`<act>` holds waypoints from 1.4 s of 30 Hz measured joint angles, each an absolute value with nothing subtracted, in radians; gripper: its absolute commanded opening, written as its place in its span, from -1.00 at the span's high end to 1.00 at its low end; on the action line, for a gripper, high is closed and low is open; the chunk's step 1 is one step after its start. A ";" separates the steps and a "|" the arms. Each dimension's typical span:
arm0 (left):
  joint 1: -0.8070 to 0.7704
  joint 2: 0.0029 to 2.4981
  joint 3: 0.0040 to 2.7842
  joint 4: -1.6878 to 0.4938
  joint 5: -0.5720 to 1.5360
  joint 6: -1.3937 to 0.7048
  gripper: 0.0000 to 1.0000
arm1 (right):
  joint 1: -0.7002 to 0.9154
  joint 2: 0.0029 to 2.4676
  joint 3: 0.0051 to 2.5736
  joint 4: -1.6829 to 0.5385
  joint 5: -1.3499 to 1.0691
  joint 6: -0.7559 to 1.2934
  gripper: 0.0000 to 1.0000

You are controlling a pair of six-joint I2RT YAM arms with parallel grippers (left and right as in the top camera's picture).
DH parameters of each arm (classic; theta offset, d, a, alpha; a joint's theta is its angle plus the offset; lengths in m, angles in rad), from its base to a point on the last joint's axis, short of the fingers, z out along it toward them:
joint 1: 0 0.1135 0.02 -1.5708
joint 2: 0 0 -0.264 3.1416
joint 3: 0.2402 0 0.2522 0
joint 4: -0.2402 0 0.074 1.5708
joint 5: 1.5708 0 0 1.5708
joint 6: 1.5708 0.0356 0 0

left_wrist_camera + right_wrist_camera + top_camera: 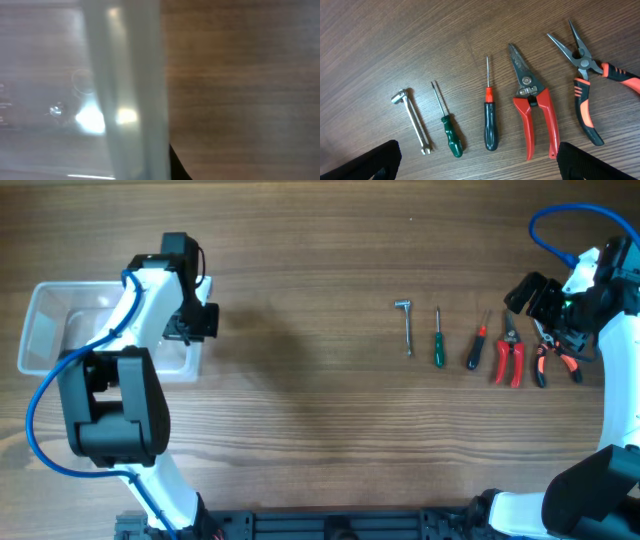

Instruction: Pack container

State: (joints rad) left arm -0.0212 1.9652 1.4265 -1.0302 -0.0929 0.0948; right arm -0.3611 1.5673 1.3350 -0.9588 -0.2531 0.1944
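Note:
The container, a clear plastic tub, sits at the table's left end. My left gripper is at its right wall and shut on that wall. In the left wrist view the wall fills the middle as a pale blurred band, and one dark fingertip shows just to its right. My right gripper hangs open over the right end of the tool row. Its two black fingertips stand far apart in the right wrist view, with nothing between them.
A row of tools lies right of centre: a silver wrench, a green screwdriver, a black-and-red screwdriver, red cutters and orange-and-black pliers. Bare wood separates the container from the wrench.

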 measured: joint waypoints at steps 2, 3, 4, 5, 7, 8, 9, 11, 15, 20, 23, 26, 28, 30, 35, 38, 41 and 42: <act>-0.052 1.964 1.443 -1.074 -0.093 0.056 0.92 | -0.361 1.567 1.335 -0.959 -0.253 0.194 -0.99; -0.069 1.963 1.456 -1.099 -0.092 0.035 0.92 | -0.361 1.567 1.335 -0.959 -0.253 0.194 -0.99; -0.093 1.961 1.477 -1.127 -0.089 0.006 0.92 | -0.361 1.567 1.335 -0.959 -0.253 0.194 -0.99; -0.116 1.958 1.496 -1.151 -0.086 -0.021 0.92 | -0.361 1.567 1.335 -0.958 -0.253 0.194 -0.99; -0.168 1.951 1.541 -1.185 -0.073 -0.086 0.92 | -0.361 1.567 1.335 -0.958 -0.253 0.194 -0.99; -0.201 1.947 1.564 -1.195 -0.067 -0.122 0.92 | -0.361 1.567 1.335 -0.958 -0.253 0.194 -0.99; -0.236 1.942 1.585 -1.196 -0.065 -0.164 0.92 | -0.361 1.567 1.335 -0.958 -0.253 0.194 -0.99; -0.323 1.929 1.612 -1.172 -0.055 -0.260 0.92 | -0.361 1.567 1.335 -0.958 -0.252 0.194 -1.00; -0.460 1.923 1.617 -1.073 -0.054 -0.390 0.92 | -0.361 1.567 1.335 -0.958 -0.250 0.194 -1.00; -0.633 1.923 1.618 -0.914 -0.054 -0.517 0.92 | -0.361 1.567 1.335 -0.959 -0.250 0.195 -1.00; -0.719 1.923 1.618 -0.860 -0.056 -0.575 0.92 | -0.361 1.567 1.335 -0.962 -0.249 0.198 -1.00; -0.775 1.928 1.619 -0.824 -0.071 -0.603 0.92 | -0.361 1.567 1.335 -0.963 -0.250 0.198 -0.99; -0.803 1.940 1.619 -0.806 -0.084 -0.612 0.92 | -0.361 1.567 1.335 -0.966 -0.250 0.198 -0.99; -0.814 1.957 1.619 -0.791 -0.090 -0.616 0.92 | -0.361 1.567 1.335 -0.971 -0.250 0.198 -0.99; -0.807 2.017 1.620 -0.746 -0.112 -0.642 0.92 | -0.361 1.567 1.335 -0.986 -0.250 0.198 -1.00; -0.796 2.045 1.621 -0.724 -0.119 -0.646 0.92 | -0.361 1.567 1.335 -1.000 -0.250 0.198 -1.00; -0.791 2.058 1.621 -0.709 -0.123 -0.650 0.90 | -0.361 1.567 1.335 -1.009 -0.250 0.198 -0.99; -0.791 2.059 1.621 -0.706 -0.123 -0.650 0.88 | -0.361 1.567 1.335 -1.010 -0.250 0.198 -0.99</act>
State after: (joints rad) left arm -0.7906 2.0594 1.6207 -0.7059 -0.1234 -0.6498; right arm -0.3611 1.5673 1.3350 -1.0100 -0.2497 0.1982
